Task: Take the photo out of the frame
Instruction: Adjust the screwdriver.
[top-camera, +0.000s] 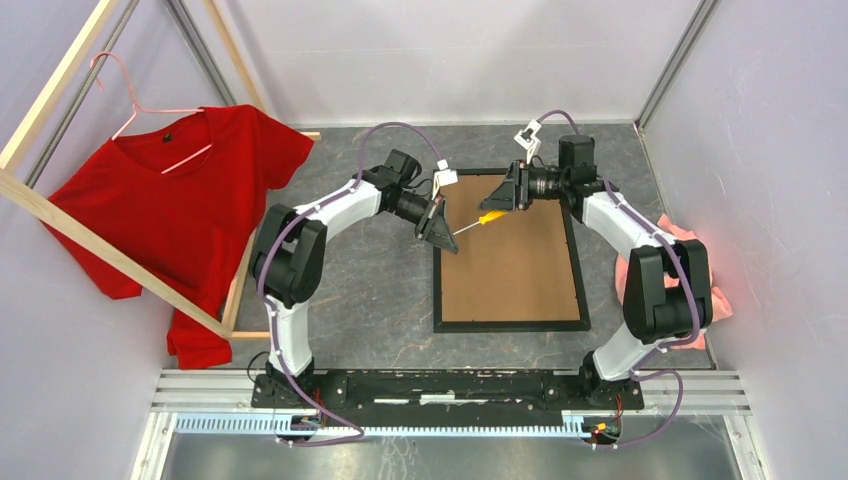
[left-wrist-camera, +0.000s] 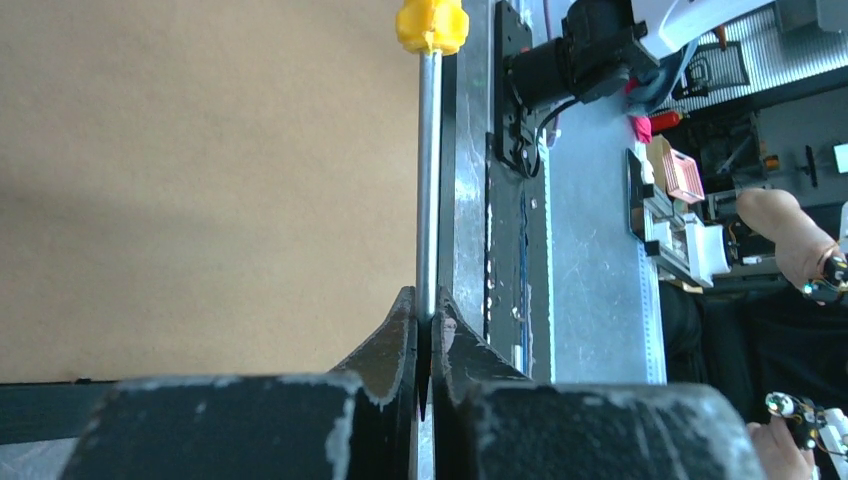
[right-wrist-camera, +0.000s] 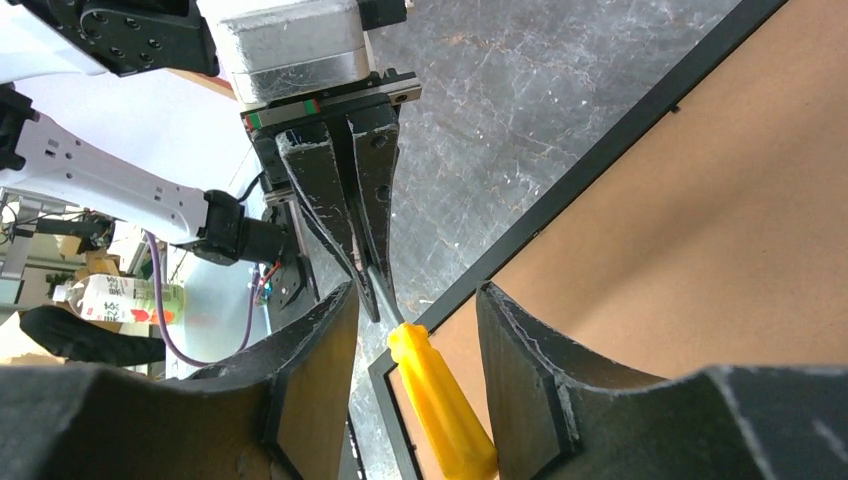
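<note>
As the frame (top-camera: 510, 325) lies back-up, long axis running away from the arms, the left gripper (top-camera: 448, 238) clamps a screwdriver (top-camera: 487, 217) by its shaft; the right gripper (right-wrist-camera: 418, 300) gapes around the handle.

Left gripper (left-wrist-camera: 427, 322): clamped on screwdriver (left-wrist-camera: 428, 170) shaft.
Right gripper (right-wrist-camera: 415, 300): jaws parted around its handle.
Left arm (top-camera: 300, 240), right arm (top-camera: 645, 255): bent inward.

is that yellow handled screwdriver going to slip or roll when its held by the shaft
Probably stiff and light: the yellow-handled screwdriver with its thin metal shaft shows no sag. The smooth round shaft may twist or slide in the left gripper's narrow pinch. Dropped on the flat brown backing board, it could well roll.
</note>
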